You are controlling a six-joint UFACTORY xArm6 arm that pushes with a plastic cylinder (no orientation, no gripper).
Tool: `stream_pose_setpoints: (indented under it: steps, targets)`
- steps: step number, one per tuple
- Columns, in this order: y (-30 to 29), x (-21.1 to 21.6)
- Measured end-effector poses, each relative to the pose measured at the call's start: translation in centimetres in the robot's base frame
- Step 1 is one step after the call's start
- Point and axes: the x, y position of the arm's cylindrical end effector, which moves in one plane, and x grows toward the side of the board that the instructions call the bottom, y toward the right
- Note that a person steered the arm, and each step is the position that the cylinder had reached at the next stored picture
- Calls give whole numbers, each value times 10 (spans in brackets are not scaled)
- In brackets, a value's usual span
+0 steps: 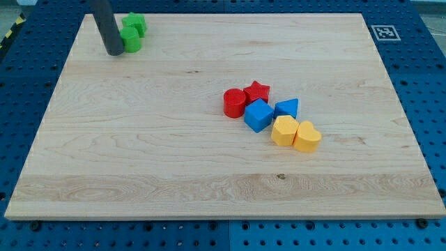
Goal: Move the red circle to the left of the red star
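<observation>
The red circle (234, 102) stands near the board's middle, touching the left side of the red star (257, 91). My tip (113, 52) is far off at the view's top left, right beside the left side of two green blocks (132, 33). The dark rod rises from the tip out of the view's top.
A blue cube (258, 115) sits just below the red star, a blue triangle (287, 108) to its right. A yellow hexagon (283, 130) and a yellow heart-like block (307, 137) lie below those. The wooden board (139, 174) rests on a blue pegboard table.
</observation>
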Motion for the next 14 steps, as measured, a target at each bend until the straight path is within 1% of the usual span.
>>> stream_pose_setpoints:
  steps: [1,2,3,5,7,8,9,11,13,14]
  targets:
    - [0,0]
    - [10,23]
    - [16,32]
    - [54,86]
    - [80,96]
    - [106,104]
    - [110,104]
    - [127,136]
    - [184,165]
    - [211,172]
